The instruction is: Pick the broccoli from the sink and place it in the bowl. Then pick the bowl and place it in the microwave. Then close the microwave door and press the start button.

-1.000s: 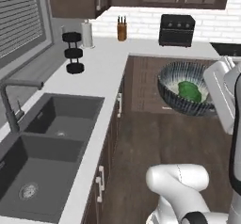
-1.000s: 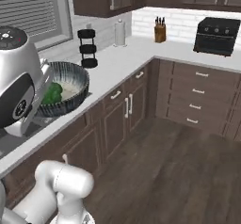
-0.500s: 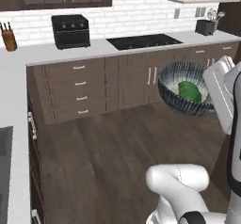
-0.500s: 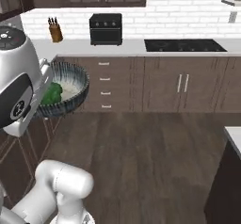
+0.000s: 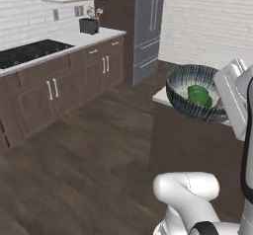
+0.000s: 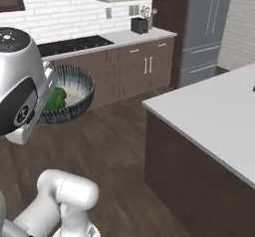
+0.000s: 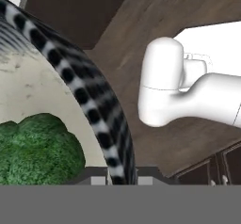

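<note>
The dark striped bowl (image 5: 190, 106) hangs in the air over the wood floor, with the green broccoli (image 5: 199, 95) lying in its pale hollow. My gripper (image 5: 221, 105) is shut on the bowl's rim at its right side. From the other side, the bowl (image 6: 75, 100) and broccoli (image 6: 56, 98) sit just right of my hand, and the gripper (image 6: 46, 109) clamps the near rim. In the hand view the striped rim of the bowl (image 7: 94, 110) runs down between the fingertips of the gripper (image 7: 121, 175), with the broccoli (image 7: 37, 148) at lower left. The sink and the microwave are out of view.
A pale-topped island (image 6: 209, 116) stands close on the right, and its corner (image 5: 162, 97) lies just behind the bowl. Dark cabinets carry a black cooktop (image 5: 24, 54) and a utensil holder (image 5: 89, 25). A tall grey fridge (image 5: 148, 26) stands behind. Wood floor lies between.
The whole scene has swung sideways as the base turned: the sink counter, then the oven wall, gave way to the cooktop, fridge and island. The bowl stays held in the same place.
</note>
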Available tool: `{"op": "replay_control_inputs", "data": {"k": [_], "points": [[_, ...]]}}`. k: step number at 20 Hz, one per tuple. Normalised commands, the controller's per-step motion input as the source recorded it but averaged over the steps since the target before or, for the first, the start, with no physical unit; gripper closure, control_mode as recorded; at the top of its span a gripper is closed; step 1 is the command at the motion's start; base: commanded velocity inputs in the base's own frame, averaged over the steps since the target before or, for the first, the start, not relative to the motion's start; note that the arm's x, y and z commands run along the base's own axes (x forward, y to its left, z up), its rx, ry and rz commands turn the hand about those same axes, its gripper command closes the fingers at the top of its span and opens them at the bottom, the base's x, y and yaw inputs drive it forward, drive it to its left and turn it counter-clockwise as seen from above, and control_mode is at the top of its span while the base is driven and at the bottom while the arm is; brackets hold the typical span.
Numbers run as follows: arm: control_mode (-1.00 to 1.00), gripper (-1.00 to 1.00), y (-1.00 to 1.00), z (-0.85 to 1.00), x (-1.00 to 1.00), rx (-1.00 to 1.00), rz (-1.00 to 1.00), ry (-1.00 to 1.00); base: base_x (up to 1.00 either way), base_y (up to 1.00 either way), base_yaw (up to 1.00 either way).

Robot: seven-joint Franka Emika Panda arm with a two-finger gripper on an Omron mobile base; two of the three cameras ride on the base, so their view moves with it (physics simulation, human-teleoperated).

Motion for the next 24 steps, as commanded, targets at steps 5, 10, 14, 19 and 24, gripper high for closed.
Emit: {"op": "replay_control_inputs", "data": {"k": [5,10,14,19,24], "points": [[1.00,1.00,0.00,0.00,0.00,0.00,0.00,0.00,0.00,0.00,-0.94],[1.00,1.00,0.00,0.00,0.00,0.00,0.00,0.00,0.00,0.00,-0.98],[1.00,1.00,0.00,0.00,0.00,0.00,0.00,0.00,0.00,0.01,-0.96],[1.00,1.00,0.00,0.00,0.00,0.00,0.00,0.00,0.24,0.25,-0.84],[1.00,1.00,0.00,0.00,0.00,0.00,0.00,0.00,0.47,0.43,-0.72]]}}
